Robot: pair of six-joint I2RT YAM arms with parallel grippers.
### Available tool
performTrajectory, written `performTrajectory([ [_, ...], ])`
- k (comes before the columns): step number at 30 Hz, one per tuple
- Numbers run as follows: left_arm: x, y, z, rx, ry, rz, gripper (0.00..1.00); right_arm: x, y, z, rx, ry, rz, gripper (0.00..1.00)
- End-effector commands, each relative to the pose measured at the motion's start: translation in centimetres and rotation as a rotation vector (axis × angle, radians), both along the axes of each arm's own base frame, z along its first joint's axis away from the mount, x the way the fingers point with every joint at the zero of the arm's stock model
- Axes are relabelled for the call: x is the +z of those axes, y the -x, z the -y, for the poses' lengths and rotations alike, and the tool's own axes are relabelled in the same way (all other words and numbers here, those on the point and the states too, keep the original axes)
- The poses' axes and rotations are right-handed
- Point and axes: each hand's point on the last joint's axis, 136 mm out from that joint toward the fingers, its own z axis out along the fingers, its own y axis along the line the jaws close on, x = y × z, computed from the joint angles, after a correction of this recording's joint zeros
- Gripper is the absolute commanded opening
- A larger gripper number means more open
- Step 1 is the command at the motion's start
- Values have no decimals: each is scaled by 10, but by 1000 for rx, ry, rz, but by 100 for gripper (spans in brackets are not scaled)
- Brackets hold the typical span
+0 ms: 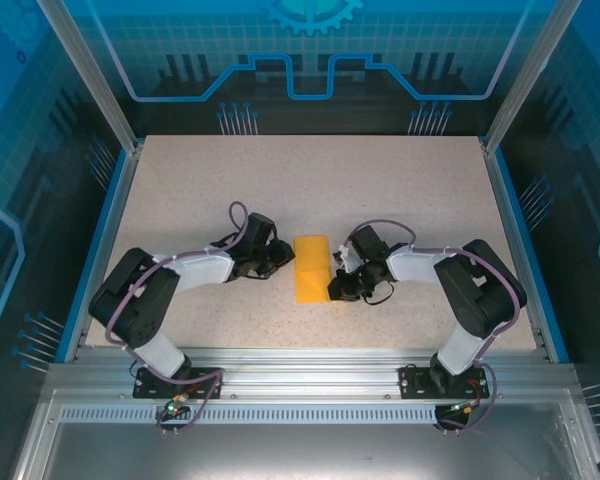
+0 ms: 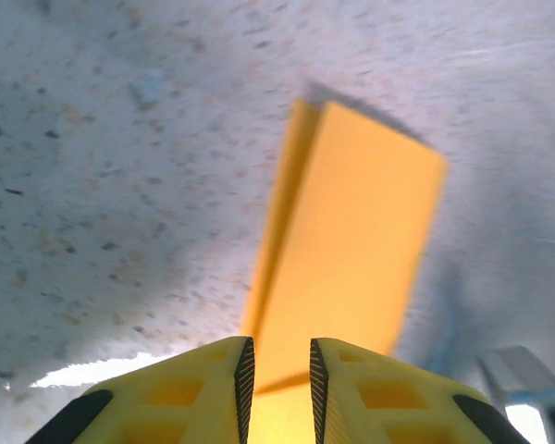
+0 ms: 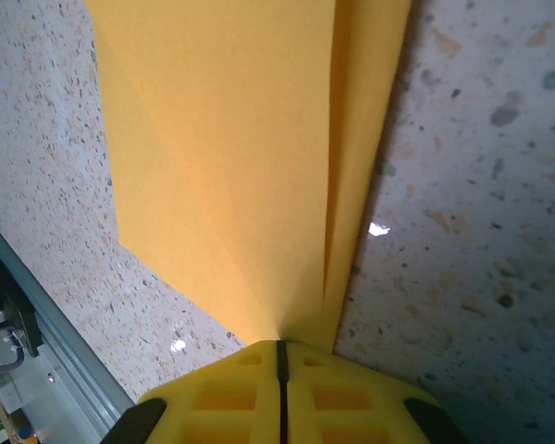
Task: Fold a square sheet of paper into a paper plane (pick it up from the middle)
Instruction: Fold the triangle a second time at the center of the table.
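The square sheet of paper [image 1: 311,268], orange-yellow, lies folded into a long narrow rectangle in the middle of the speckled table [image 1: 400,190]. My left gripper [image 1: 283,262] is at its left edge. In the left wrist view the paper [image 2: 351,240] runs away from the left gripper [image 2: 277,356], whose jaws stand a little apart above the paper, with its folded surface seen through the gap. My right gripper [image 1: 336,289] is at the paper's near right corner. In the right wrist view the right gripper [image 3: 279,348] is shut on the edge of the paper [image 3: 222,139], whose layers show a long crease.
An aluminium rail [image 1: 300,360] runs along the table's near edge and also shows as the rail [image 3: 37,351] at the lower left of the right wrist view. Blue side rims [image 1: 98,240] bound the table left and right. Bare tabletop lies beyond the paper.
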Motion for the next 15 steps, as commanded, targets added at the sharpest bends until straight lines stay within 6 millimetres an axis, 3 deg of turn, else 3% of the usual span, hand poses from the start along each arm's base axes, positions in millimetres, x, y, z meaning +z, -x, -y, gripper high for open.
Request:
performTrajectory([
  [1, 26, 10, 12, -52, 24, 47, 26, -3, 7, 9, -3, 38, -36, 8],
  [5, 33, 21, 43, -144, 55, 52, 24, 21, 1, -1, 10, -35, 12, 11],
  [10, 21, 25, 68, -194, 65, 19, 22, 57, -3, -1, 2, -88, 96, 16],
  [15, 9, 25, 80, -217, 67, -8, 20, 68, -4, 4, -2, -87, 123, 16],
])
